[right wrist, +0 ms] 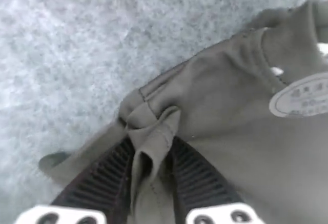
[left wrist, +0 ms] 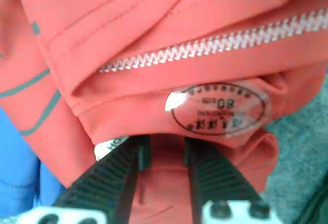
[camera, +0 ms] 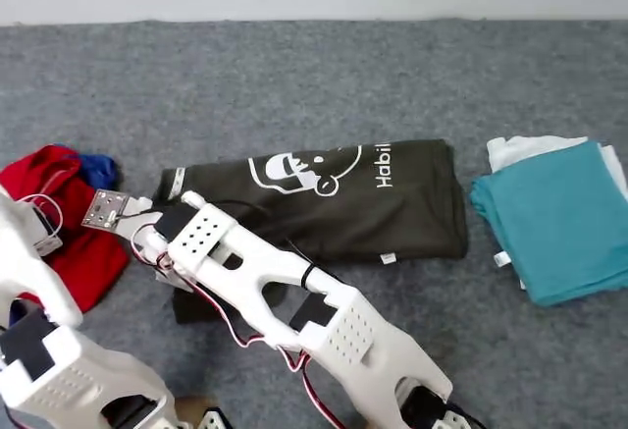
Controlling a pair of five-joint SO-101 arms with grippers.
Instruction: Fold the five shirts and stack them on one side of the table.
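blue shirt [camera: 96, 169] mostly hidden, teal shirt [camera: 554, 218] cropped

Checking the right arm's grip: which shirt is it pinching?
The dark olive shirt with white print, mid-table: the right gripper pinches its edge. The left gripper pinches the red shirt.

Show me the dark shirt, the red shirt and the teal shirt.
dark shirt [camera: 392, 208], high view, middle of the cloth
red shirt [camera: 44, 179], high view, bunched upper part
teal shirt [camera: 554, 218], high view, centre of the fold

Rough grey carpet covers the table [camera: 294, 76]. The dark shirt [camera: 392, 215] is soft, matt cloth; beside it the red shirt [left wrist: 154, 29] is smoother knit with a glossy round sticker [left wrist: 220, 108]. Ribbed fingers [right wrist: 200, 178] are matt black plastic, the arm [camera: 343, 331] over the dark shirt smooth white plastic.
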